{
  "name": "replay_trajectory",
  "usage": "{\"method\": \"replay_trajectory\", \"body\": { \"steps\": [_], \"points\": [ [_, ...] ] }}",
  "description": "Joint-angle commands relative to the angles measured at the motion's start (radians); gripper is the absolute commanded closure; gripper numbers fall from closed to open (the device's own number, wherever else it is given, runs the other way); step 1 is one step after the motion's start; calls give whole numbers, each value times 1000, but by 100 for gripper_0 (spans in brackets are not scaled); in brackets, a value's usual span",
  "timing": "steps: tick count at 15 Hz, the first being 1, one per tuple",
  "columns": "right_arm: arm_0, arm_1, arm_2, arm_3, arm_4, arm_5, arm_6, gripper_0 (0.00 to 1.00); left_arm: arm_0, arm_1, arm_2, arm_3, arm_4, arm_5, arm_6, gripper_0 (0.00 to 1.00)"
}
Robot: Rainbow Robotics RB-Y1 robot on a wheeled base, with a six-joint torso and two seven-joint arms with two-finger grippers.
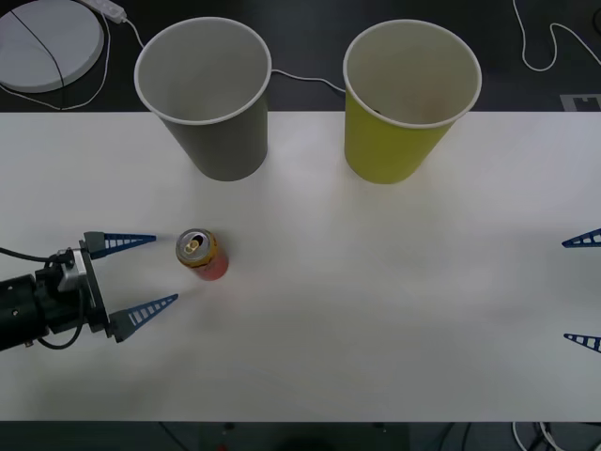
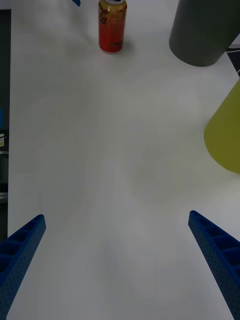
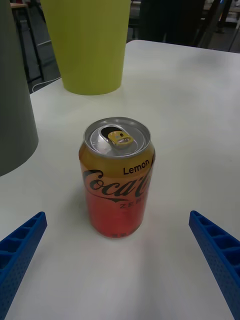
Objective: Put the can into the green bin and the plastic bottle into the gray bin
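- Can (image 1: 201,255) upright on the table (image 1: 376,310), just beyond the left gripper (image 1: 150,274), whose fingers gape wide.
- Left wrist view reads "Lemon" lettering.
- Right gripper (image 1: 582,289) wide, far right.

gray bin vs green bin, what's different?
Color: the gray bin is dull gray, the green bin yellow-green. Position: the gray bin stands on the robot's left, nearer the can; the green bin stands to the right, farther from it. Shared: both are upright, tapered cup shapes with white rims, similar in size.
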Motion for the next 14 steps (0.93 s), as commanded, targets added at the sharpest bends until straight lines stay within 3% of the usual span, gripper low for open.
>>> {"method": "replay_trajectory", "body": {
  "steps": [1,14],
  "points": [
    [0,0,0,0,0,0,0,0,-2,-42,0,0,-12,20,3,0],
    [0,0,0,0,0,0,0,0,-92,-213,2,47,-143,97,34,0]
  ]
}}
